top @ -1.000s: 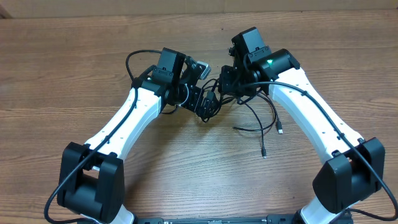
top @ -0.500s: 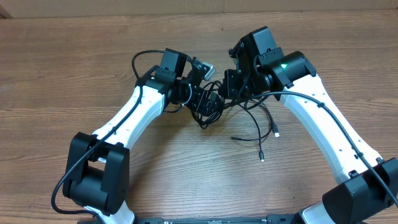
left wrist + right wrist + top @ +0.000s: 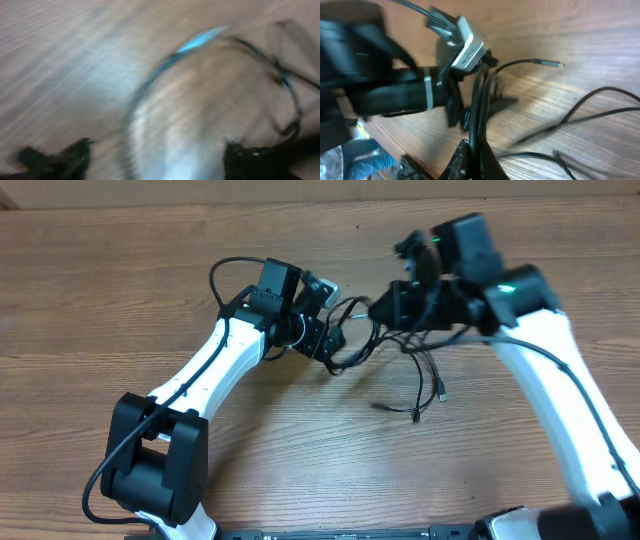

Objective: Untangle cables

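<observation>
STATE: right gripper (image 3: pixel 385 308) clamped on the cables (image 3: pixel 372 343); left gripper (image 3: pixel 325 342) fingers apart, view blurred | CHANGE: right arm has swung outward; bundle now hanging in loops from right gripper over wooden table (image 3: pixel 100 300); plugs trail | MEANING: strands separating; tangle probably remains near left gripper

Wood table (image 3: pixel 100 300); black cables (image 3: pixel 416 390) trail onto it nr centre, plug ends flat on wood.
</observation>
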{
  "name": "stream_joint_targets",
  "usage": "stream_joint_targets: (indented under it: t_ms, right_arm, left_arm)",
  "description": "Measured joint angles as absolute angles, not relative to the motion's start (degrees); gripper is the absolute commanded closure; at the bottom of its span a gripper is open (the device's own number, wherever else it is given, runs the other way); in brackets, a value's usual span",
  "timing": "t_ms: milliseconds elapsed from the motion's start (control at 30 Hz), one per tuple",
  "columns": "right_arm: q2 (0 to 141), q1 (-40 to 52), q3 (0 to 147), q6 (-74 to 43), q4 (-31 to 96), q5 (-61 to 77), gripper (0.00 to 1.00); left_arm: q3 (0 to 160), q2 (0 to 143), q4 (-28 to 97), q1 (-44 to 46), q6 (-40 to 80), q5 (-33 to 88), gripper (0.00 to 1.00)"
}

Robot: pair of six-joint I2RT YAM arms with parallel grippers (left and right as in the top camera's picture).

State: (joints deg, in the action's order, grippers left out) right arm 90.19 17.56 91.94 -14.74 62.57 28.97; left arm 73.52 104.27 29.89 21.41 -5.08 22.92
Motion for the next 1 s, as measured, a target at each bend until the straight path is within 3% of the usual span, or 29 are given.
stream_joint_targets:
  t_ms: [33, 67, 233, 333, 433, 600, 800, 1000]
  right_arm:
    - [88.3, 16.3, 91.9, -14.6, 62.6, 29.8, 0.96]
    - [86.4, 15.3, 91.9, -14.5, 62.3, 30.8, 0.96]
    - [81.0, 13.6, 92.0, -14.1, 63.0, 34.6, 0.96]
    - [80.5, 13.6, 92.1, -13.7, 64.5, 35.8, 0.96]
    - [80.6, 13.6, 92.1, -13.6, 65.6, 35.5, 0.96]
    - [80.6, 13.6, 92.1, -13.5, 66.7, 33.0, 0.92]
    - [80.6, 13.6, 92.1, -13.4, 66.7, 31.3, 0.78]
    - [80.6, 13.6, 92.1, -13.3, 66.5, 31.0, 0.69]
  left_arm:
    - [73.5, 104.3, 29.0, 21.4, -3.8, 20.9, 0.62]
    - [73.6, 104.3, 28.2, 21.7, -1.8, 17.3, 0.68]
    - [73.4, 104.4, 25.4, 21.7, 3.9, 10.6, 0.76]
    - [73.4, 104.4, 24.9, 21.7, 5.8, 9.3, 0.69]
    - [73.4, 104.4, 24.9, 21.7, 6.8, 8.7, 0.55]
    - [73.4, 104.4, 26.1, 21.7, 7.0, 8.6, 0.46]
    - [73.4, 104.4, 25.8, 21.8, 6.8, 13.4, 0.47]
    - [73.4, 104.4, 22.3, 24.3, 0.6, 17.7, 0.38]
